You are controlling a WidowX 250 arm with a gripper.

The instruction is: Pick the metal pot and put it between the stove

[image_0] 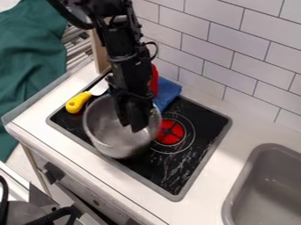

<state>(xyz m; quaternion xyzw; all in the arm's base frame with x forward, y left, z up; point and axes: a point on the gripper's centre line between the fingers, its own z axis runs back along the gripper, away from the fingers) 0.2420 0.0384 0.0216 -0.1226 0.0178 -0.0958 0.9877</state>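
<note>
Gripper (133,126): jaws reach down inside the pot; I cannot tell whether they are wide or narrow, or whether they grip its wall.
Metal pot (108,141): below and around the jaws, over the stovetop (176,178). Risk: if I lift without a sound hold on the wall, the smooth curve may slip free or swing.
Red burner (170,132): just beside the jaws, toward the sink (262,197). Risk: the task wording leaves the drop point vague, so I may set the pot off its mark.
Yellow handle (76,103): beyond the pot wall from the jaws. Risk: a low sideways drag may knock it or wedge it beneath the base.
Blue cloth (167,93): behind the jaws, by the wall tiles (235,57). Risk: a rim passing low may snag its folds.
Pot form: round, deep, thin-rimmed; brushed grey metal with soft glare.
Stovetop form: glossy black panel, scuffed and streaked, grey-framed; 1 red disc shows inside thin pale rings.
Handle form: rounded, smooth, plastic-looking.
Tile form: flat, pale rectangles, dark joints.
</note>
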